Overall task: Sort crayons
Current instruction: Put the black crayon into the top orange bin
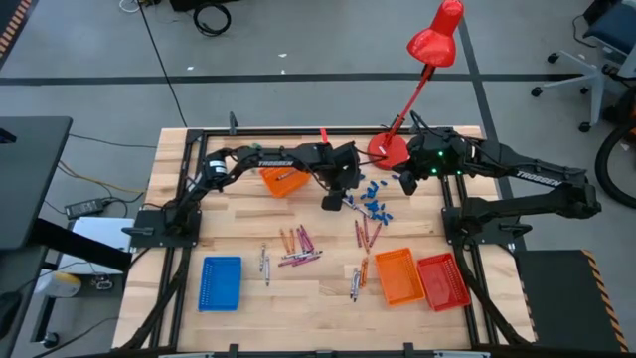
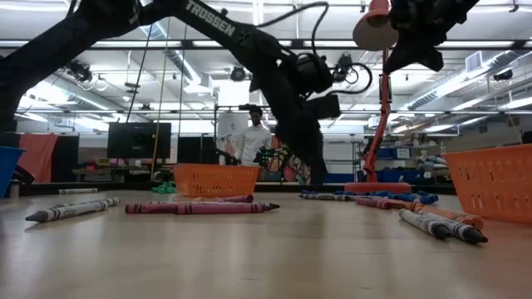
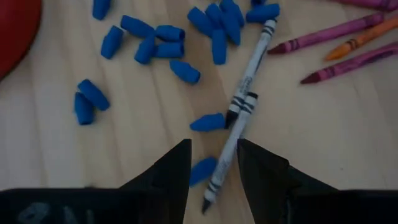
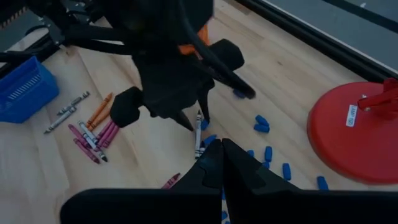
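Note:
My left gripper (image 1: pixel 331 203) is low over the table's middle, pointing down, open. Its two fingers stand on either side of a grey-white crayon (image 3: pixel 225 158) that lies flat on the wood, without touching it. A second grey-white crayon (image 3: pixel 252 68) lies end to end with it among small blue pieces (image 3: pixel 155 46). More crayons lie in loose groups: purple and orange ones (image 1: pixel 298 249), red and orange ones (image 1: pixel 368 234), grey ones (image 1: pixel 265 264). My right gripper (image 1: pixel 407 184) is shut and empty (image 4: pixel 221 149), raised beside the red lamp base (image 1: pixel 388 149).
An orange tray (image 1: pixel 283 181) stands just left of my left gripper. A blue tray (image 1: pixel 221 281) sits near left; an orange tray (image 1: pixel 397 275) and a red tray (image 1: pixel 443 281) sit near right. A person (image 2: pixel 252 137) stands in the room beyond the table.

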